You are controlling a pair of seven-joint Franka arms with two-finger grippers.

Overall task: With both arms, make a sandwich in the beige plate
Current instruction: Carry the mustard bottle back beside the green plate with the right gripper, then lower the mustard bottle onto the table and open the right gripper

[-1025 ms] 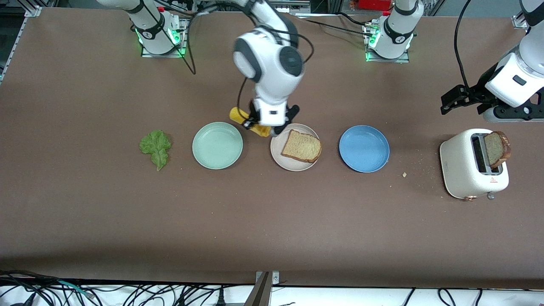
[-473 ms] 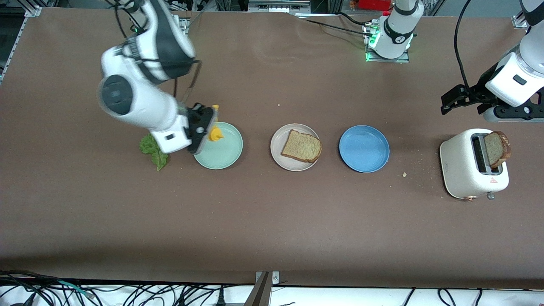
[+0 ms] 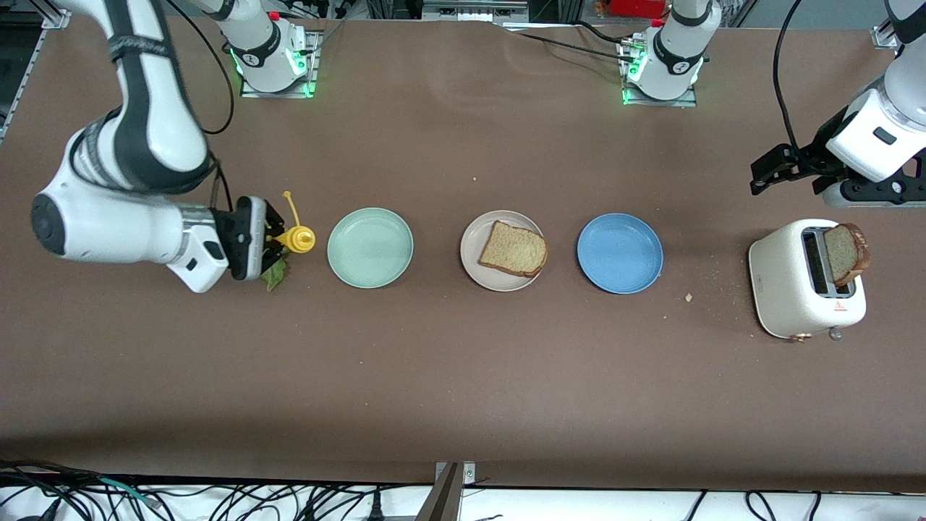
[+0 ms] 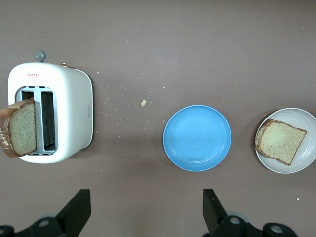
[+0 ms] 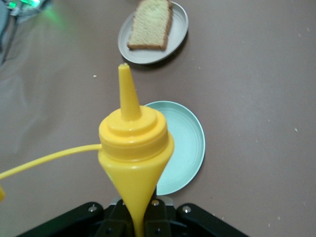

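Comparing views: we see the lettuce leaf (image 3: 273, 273) only from the front, half hidden under the right end effector; the right wrist view shows the bottle's lid ridges and its loose yellow strap.
Right end effector (image 3: 269, 236): clamped together on a yellow squeeze bottle (image 3: 296, 238), over the lettuce leaf at the right arm's end of the tabletop (image 3: 463, 376), nozzle pointing toward the mint-green plate (image 3: 370, 247).
Left end effector (image 4: 143, 217): fingers wide apart, holding nothing, in the air above the toaster (image 3: 805, 278); this arm waits.
Beige plate (image 3: 477, 271): between the mint-green plate and the blue plate (image 3: 620, 253), well apart from both end effectors.
Bread: we see one slice (image 3: 514, 249) lying on the beige plate, and a second slice (image 3: 846, 252) standing up in the toaster slot.
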